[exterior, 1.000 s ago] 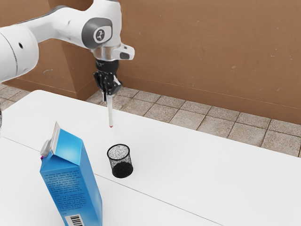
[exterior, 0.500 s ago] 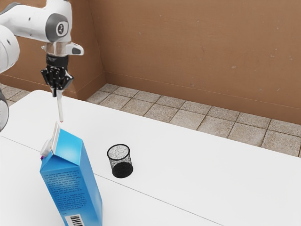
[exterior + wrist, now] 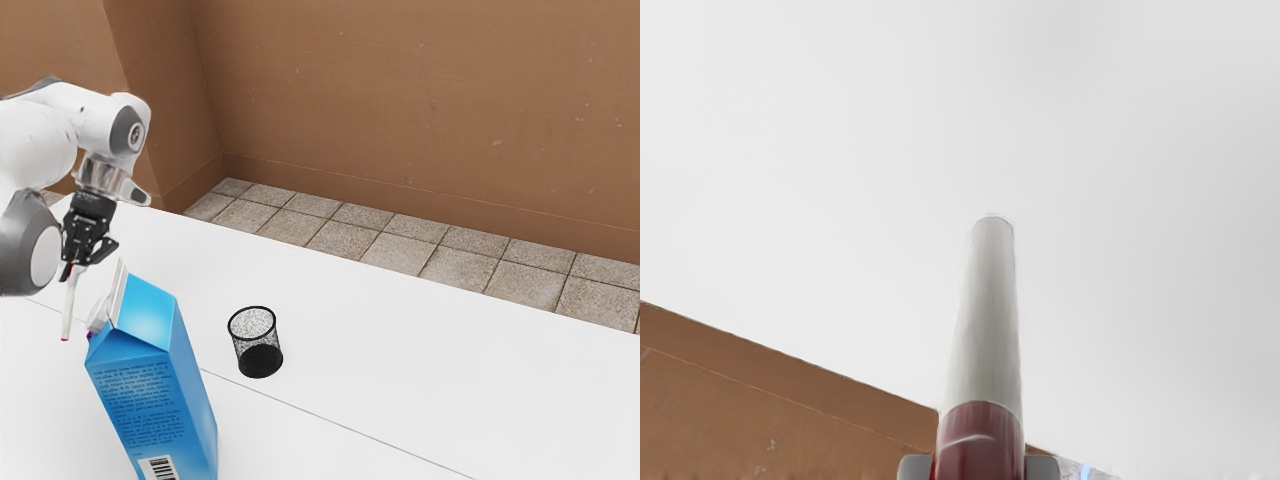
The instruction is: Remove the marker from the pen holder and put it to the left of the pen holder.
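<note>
Claw lower in view now, tight round marker; white table, brown wall.

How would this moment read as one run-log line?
end effector: shut on marker; marker: outside pen holder, not released; pen holder: upright on table

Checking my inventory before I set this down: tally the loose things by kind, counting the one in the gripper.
Markers: 1, held in the gripper
Pen holders: 1, standing on the table
Cartons: 1, blue, standing on the table
Total: 3
</note>
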